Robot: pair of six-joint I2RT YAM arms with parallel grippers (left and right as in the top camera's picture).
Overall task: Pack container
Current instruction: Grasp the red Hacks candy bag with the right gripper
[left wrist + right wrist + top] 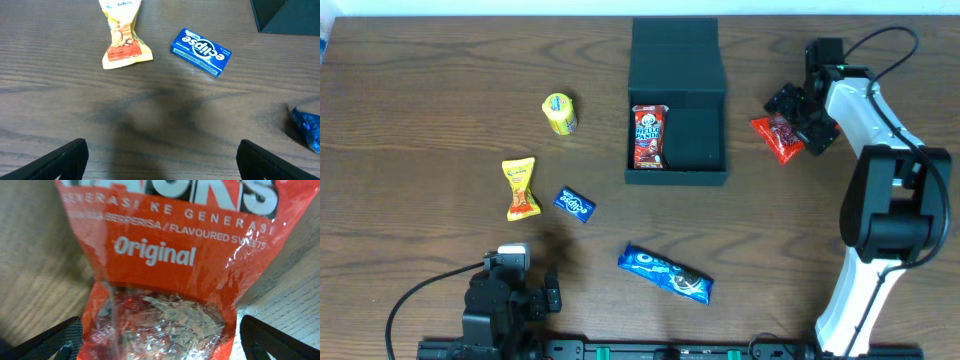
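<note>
Dark teal container (677,178) sits mid-table (420,100) toward the back, lid flapped open, 1 red Hello Panda packet (649,136) inside along its left wall; right fingers (55,340) spread wide astride a red sweets bag (778,137) just beside it, left fingers (65,160) wide, holding nothing, low over the table near a blue eclipse box (201,51).

- Robot lab / test stn, by the look of it.
- Two robot arms, left arm (505,295) + right arm (880,200), mounted on black rail (620,350) at bench (420,120) edge.
- Wood-grain bench w/ Oreo pack (665,273), Eclipse mint box (575,204), teal container (675,178) spread out on it.
</note>
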